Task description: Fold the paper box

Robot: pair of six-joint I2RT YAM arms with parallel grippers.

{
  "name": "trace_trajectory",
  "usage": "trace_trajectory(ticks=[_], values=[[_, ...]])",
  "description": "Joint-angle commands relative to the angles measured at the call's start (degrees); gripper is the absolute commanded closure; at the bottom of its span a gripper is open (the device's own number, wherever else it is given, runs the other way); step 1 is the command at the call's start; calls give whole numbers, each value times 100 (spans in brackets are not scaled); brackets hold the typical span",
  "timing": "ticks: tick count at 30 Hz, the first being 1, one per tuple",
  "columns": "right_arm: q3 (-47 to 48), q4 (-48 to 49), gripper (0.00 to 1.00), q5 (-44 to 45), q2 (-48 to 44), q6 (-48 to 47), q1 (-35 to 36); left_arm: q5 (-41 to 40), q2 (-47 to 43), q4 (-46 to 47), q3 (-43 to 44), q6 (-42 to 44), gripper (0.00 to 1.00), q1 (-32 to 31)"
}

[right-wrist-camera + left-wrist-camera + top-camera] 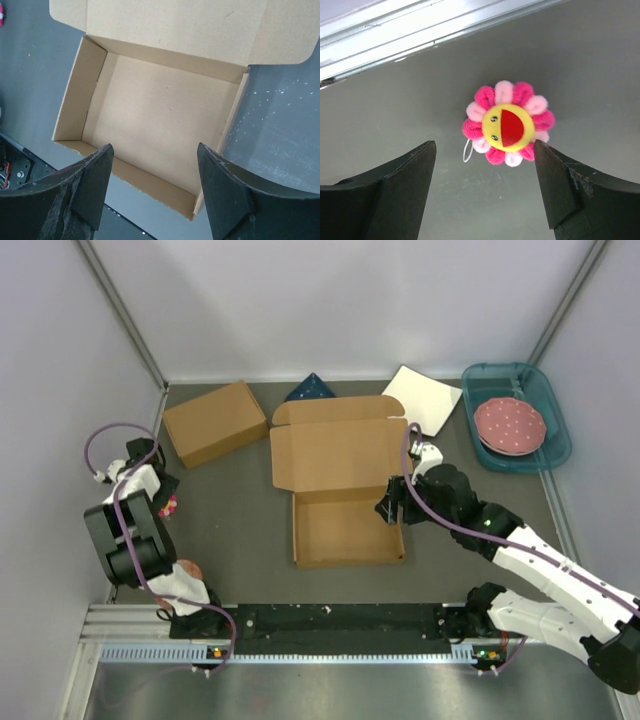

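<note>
Right gripper (154, 165) part open, empty, above paper box (160, 105) tray on table (240, 540); lid flat behind. Left gripper (484, 155) wide over flower plush (507, 129). Risk: closing lid with side flaps untucked, snagging walls, crushing cardboard.

Paper box (165, 110) lid partly beyond the right wrist view

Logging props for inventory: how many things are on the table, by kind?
Cardboard boxes: 2 (open mailer, closed box)
Plush flower: 1
Tray: 1
Pink plate: 1
White square: 1
Blue triangle: 1
Half-hidden pinkish thing: 1
Total: 8
</note>
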Motion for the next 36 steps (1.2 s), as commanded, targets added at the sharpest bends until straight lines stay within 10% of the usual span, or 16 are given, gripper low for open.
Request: trace_trajectory(ticks=[1,13,25,36], values=[[-90,403,31,-223,30,160,39,-197,400,177,139,107,15,82],[139,271,33,-285,206,195,135,233,1121,624,262,-60,29,205],[121,429,34,-250,488,195,206,356,858,731,-10,-77,100,249],[226,667,34,-294,470,108,223,1797,-1689,976,-880,-737,100,-540]])
